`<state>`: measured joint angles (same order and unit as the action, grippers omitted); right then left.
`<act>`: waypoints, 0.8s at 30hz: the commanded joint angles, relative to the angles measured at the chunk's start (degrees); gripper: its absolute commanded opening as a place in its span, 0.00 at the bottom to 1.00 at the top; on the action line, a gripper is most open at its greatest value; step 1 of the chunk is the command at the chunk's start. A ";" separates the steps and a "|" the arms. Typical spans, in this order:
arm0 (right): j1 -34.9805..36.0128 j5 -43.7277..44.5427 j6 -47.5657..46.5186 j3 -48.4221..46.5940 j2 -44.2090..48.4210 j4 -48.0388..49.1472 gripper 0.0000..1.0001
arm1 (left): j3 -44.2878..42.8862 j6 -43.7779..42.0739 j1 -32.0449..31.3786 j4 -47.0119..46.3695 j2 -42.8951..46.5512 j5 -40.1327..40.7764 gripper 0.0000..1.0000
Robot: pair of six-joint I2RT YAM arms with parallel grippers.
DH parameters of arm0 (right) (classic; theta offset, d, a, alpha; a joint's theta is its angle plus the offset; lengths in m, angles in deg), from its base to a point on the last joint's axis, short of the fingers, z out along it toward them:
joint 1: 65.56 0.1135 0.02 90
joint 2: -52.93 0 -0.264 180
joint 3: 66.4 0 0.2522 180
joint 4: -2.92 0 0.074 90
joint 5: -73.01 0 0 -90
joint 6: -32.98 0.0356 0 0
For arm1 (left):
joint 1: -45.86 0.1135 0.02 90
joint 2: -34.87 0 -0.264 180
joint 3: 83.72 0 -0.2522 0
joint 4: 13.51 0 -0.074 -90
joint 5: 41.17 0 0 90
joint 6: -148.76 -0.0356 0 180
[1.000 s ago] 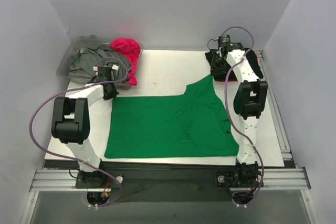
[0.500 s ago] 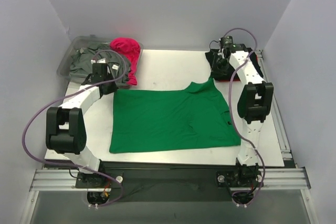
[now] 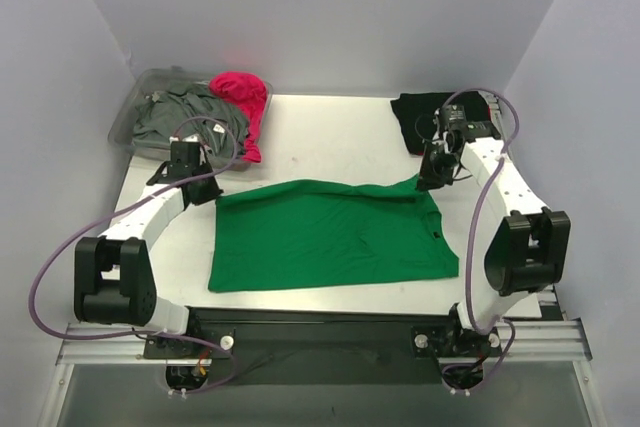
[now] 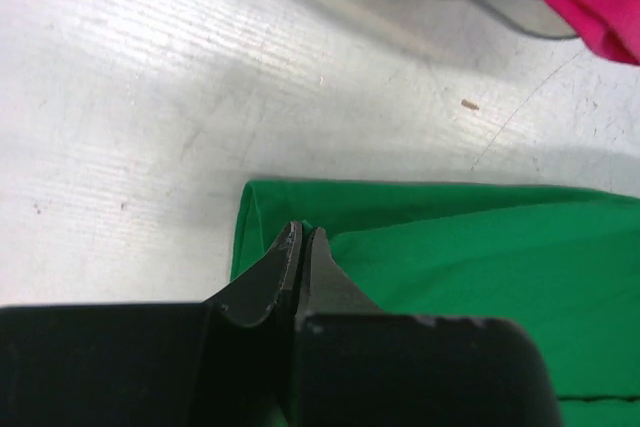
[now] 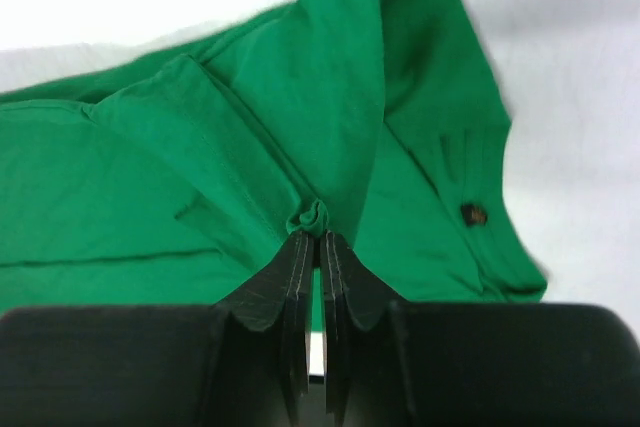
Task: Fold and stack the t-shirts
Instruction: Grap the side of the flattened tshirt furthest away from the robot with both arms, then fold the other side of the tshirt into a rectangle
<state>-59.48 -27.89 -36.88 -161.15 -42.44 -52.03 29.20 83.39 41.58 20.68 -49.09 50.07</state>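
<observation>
top view of a white table (image 3: 330,142) with 2 robot arms at its near edge. closest to the arm bases, a green t-shirt (image 3: 330,237) lay spread flat over the middle of the table, reaching toward 6 o'clock.

the left gripper (image 4: 303,239) sat at the shirt's far left corner, about 9 o'clock. its jaws were pressed together on a thin edge of the green cloth. the right gripper (image 5: 320,235) sat at the far right corner, about 3 o'clock. its jaws were closed on a small bunched nub of the fabric, and overlapping folds fanned away from the pinch.

farther off, a black t-shirt (image 3: 425,112) lay on the table at 1 o'clock. at 11 o'clock a clear bin (image 3: 122,125) held a crumpled grey t-shirt (image 3: 175,117), and a magenta t-shirt (image 3: 240,97) spilled over its rim onto the table.

judged from the wrinkles and drape, the green cloth was light, limp and thin. it would likely sag between the 2 pinch points and slide easily on the smooth tabletop. the best holds looked to be corners and hems, taken through every layer so that none slipped free.
</observation>
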 commanded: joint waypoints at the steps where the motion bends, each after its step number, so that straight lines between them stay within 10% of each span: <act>1: 0.15 0.96 1.65 5.92 5.98 -2.40 0.00 | 0.76 0.69 0.23 2.86 3.89 1.22 0.00; 24: -0.29 5.45 4.64 19.46 19.87 -5.04 0.00 | 9.64 3.50 0.14 7.96 17.07 1.75 0.00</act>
<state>-59.54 -24.57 -33.18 -142.49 -25.22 -53.75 38.38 86.47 41.58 27.98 -34.47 51.53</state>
